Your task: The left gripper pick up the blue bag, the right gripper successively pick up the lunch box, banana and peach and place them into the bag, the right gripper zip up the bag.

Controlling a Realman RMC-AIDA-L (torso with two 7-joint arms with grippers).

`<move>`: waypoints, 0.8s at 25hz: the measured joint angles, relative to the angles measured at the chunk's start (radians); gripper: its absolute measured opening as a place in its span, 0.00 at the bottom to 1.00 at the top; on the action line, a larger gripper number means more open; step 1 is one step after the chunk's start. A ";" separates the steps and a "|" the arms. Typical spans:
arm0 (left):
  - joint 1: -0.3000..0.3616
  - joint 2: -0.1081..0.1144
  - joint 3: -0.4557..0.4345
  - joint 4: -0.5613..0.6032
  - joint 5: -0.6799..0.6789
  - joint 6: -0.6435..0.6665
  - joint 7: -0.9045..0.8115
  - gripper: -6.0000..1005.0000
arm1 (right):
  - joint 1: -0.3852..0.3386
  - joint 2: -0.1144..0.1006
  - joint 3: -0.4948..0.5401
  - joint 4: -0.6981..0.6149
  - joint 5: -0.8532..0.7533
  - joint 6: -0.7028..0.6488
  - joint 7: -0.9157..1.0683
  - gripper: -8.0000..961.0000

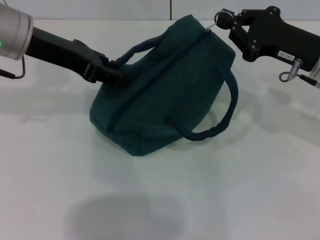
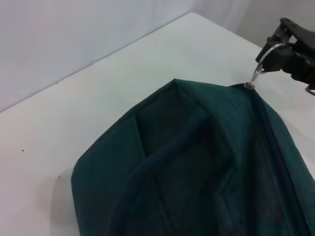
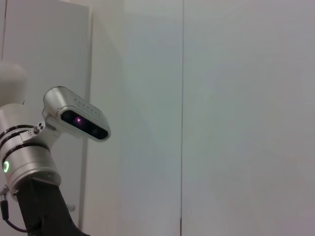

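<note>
The blue bag [image 1: 165, 90] lies tilted on the white table, with its zip line closed along the top. My left gripper [image 1: 112, 75] is closing on the bag's fabric at its left end, beside the far loop handle [image 1: 142, 49]. My right gripper [image 1: 220, 21] is at the bag's far right top corner, shut on the metal ring zip pull [image 1: 213, 25]. The left wrist view shows the bag [image 2: 197, 172], the ring [image 2: 263, 61] and the right gripper [image 2: 290, 46] holding it. The near handle [image 1: 220, 122] hangs loose. The lunch box, banana and peach are out of view.
The white table [image 1: 160, 200] spreads wide in front of the bag, and its far edge meets a pale wall [image 1: 125, 10]. The right wrist view shows only the wall and my left arm's silver cuff [image 3: 27, 157] with its camera.
</note>
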 joint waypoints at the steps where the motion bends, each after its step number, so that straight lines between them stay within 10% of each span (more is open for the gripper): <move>1: 0.000 0.000 -0.001 0.002 -0.002 0.000 0.001 0.61 | 0.000 0.000 0.000 0.000 0.000 0.003 0.000 0.07; 8: 0.008 0.003 -0.006 0.003 -0.004 -0.001 0.002 0.36 | 0.000 -0.001 0.022 0.003 0.000 0.009 0.000 0.07; 20: 0.015 0.012 -0.018 -0.002 -0.003 0.002 0.027 0.26 | 0.000 -0.002 0.026 0.025 -0.003 0.080 -0.019 0.08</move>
